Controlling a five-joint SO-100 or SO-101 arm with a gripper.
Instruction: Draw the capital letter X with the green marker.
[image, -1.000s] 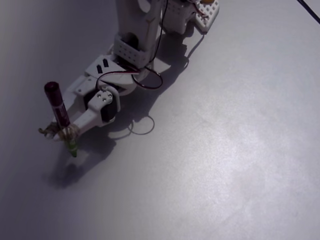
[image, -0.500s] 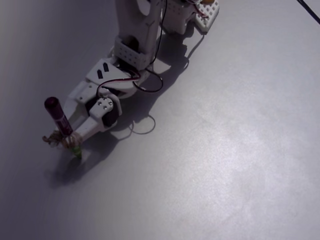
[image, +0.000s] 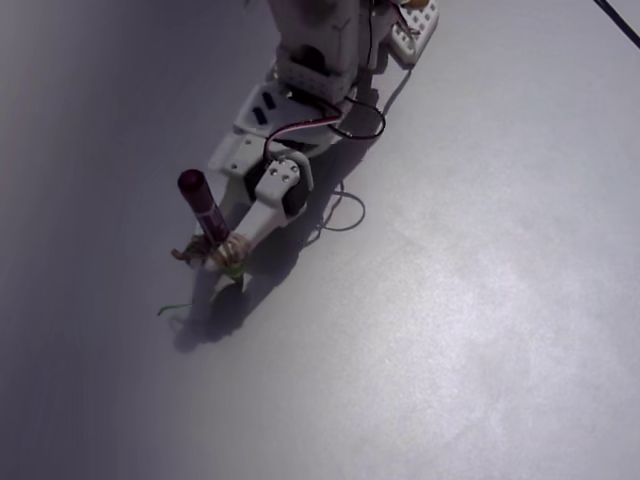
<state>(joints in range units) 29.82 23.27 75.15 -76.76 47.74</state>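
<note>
first stroke underway, we judge.
gripper (image: 228, 262) clenched on the green marker (image: 207, 222); we should press lightly, drawing steadily from the faint line (image: 176, 308).

So the white arm's hand (image: 228, 258) has the green marker (image: 208, 222) strapped on with a band, dark rear end tilted up-left, green front down by the pale surface (image: 480, 300). A short faint green stroke (image: 174, 308) sits just lower-left of it.

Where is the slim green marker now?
In the fixed view, the slim green marker stands left of centre, tied to the hand, above a faint green stroke on the grey table.
</note>
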